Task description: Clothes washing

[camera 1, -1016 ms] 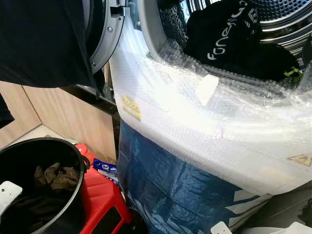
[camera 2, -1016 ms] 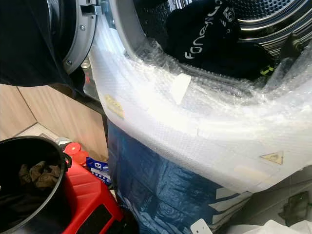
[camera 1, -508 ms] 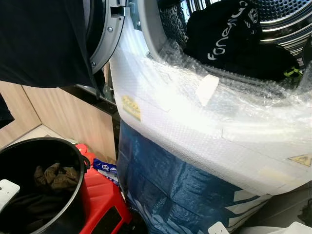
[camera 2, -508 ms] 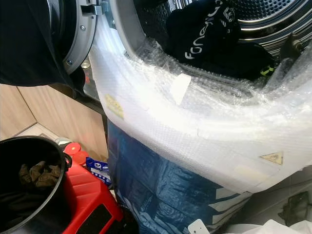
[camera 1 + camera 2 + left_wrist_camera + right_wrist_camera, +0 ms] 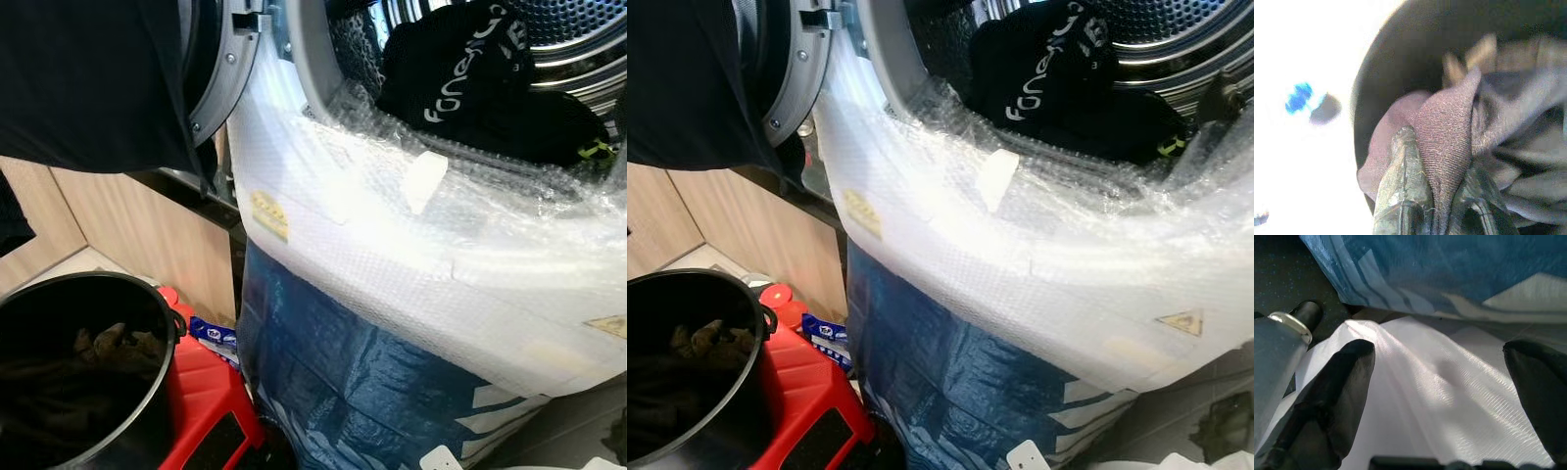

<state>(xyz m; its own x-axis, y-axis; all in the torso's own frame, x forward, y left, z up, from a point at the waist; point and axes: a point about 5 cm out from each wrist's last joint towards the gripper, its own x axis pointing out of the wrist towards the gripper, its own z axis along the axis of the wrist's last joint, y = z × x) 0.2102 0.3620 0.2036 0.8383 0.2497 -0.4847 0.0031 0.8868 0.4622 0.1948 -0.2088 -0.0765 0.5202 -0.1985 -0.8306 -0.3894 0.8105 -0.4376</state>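
A black bucket [image 5: 165, 318] at the lower left holds brown and dark clothes [image 5: 110, 343]. In the left wrist view my left gripper [image 5: 1442, 147] is down inside that bucket, shut on a fold of brownish cloth [image 5: 1444, 122] pinched between its fingers [image 5: 1405, 166]. The open washer drum [image 5: 578, 39] at the upper right holds a black garment with white lettering [image 5: 460, 78]. My right gripper [image 5: 1440, 357] is open, its fingers [image 5: 1337, 382] spread wide over a white plastic sheet [image 5: 1415, 396] low beside the machine.
Bubble wrap [image 5: 392, 245] and blue film [image 5: 343, 382] cover the washer's front. Its door [image 5: 220, 69] stands open to the left, with dark cloth [image 5: 88, 88] hanging before it. The bucket stands beside a red object [image 5: 211, 392]. Wooden panels [image 5: 147, 225] stand behind.
The white part of my left arm at the bucket's left edge has gone out of sight. The clothes in the bucket have shifted a little. The view has drifted slightly.
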